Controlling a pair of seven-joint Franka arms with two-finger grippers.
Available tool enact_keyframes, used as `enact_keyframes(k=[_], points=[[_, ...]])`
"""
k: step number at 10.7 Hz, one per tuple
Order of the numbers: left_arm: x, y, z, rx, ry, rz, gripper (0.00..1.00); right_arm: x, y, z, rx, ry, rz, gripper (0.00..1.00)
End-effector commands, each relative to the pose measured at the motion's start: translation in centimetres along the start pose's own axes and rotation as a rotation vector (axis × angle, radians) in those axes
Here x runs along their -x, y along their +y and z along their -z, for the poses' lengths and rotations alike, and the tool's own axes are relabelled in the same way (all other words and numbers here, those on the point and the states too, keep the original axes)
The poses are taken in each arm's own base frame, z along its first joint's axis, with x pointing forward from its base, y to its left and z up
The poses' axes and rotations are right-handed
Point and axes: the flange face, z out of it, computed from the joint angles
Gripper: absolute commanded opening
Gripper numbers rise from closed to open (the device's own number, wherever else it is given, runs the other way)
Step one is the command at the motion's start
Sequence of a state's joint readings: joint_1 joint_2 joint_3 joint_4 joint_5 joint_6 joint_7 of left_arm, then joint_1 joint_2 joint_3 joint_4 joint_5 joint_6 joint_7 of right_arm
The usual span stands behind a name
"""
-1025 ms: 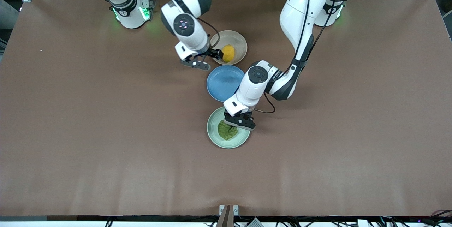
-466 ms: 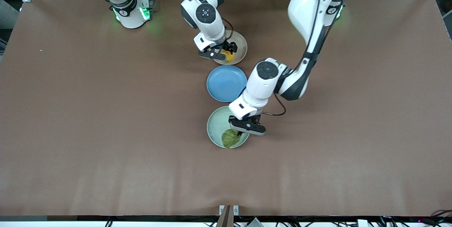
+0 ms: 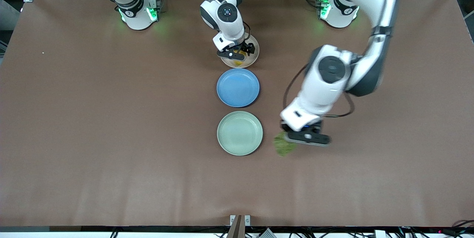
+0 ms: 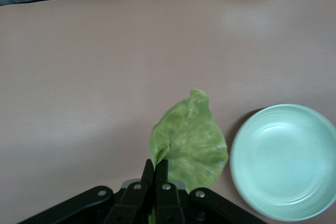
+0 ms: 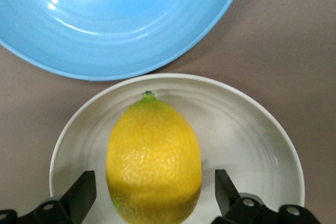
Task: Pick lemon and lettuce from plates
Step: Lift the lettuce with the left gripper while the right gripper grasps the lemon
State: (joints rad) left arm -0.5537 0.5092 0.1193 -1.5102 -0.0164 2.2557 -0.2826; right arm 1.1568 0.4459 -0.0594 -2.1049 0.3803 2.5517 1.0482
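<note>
- Left gripper (image 3: 296, 142), clamped on the crinkled green lettuce leaf (image 4: 190, 139), carries it over bare table beside the mint-green plate (image 3: 240, 133).
- Right gripper (image 5: 149, 195) straddles the oval yellow lemon (image 5: 154, 158) on the beige plate (image 5: 252, 135), fingers spread; closing likely comes next.

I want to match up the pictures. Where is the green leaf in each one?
Front view: the lettuce hangs from the left gripper, over the table beside the mint green plate.
Left wrist view: the lettuce is pinched at its stem.
Right wrist view: not there.
Shared landmark: the mint green plate.
</note>
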Motion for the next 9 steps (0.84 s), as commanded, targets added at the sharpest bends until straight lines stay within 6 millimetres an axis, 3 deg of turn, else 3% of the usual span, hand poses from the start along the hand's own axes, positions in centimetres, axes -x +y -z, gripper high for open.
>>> enact_keyframes(k=[1,2,4,5,8,9], points=[[0.8,-9.0,0.5,-0.046,-0.096,-0.081,0.0,0.5,-0.5,-0.9,0.009,0.005,0.008,0.29],[1.3,-12.5,-0.5,-0.051,-0.126,-0.118,0.0,0.7,-0.5,-1.1,0.016,0.013,0.026,0.0],[2.6,-19.4,-3.3,-0.057,-0.188,-0.067,0.0,0.1,-0.5,-0.1,0.007,0.019,0.018,0.0],[3.1,-21.1,-4.8,-0.058,-0.215,-0.044,0.0,-0.5,-0.7,1.9,-0.017,0.025,0.0,0.0],[5.3,-24.0,-9.6,-0.003,-0.296,0.067,0.0,-4.1,1.2,8.5,0.061,0.036,-0.006,0.0],[5.8,-24.3,-10.8,0.017,-0.315,0.092,0.0,-5.2,2.1,9.8,0.104,0.046,-0.001,0.0]])
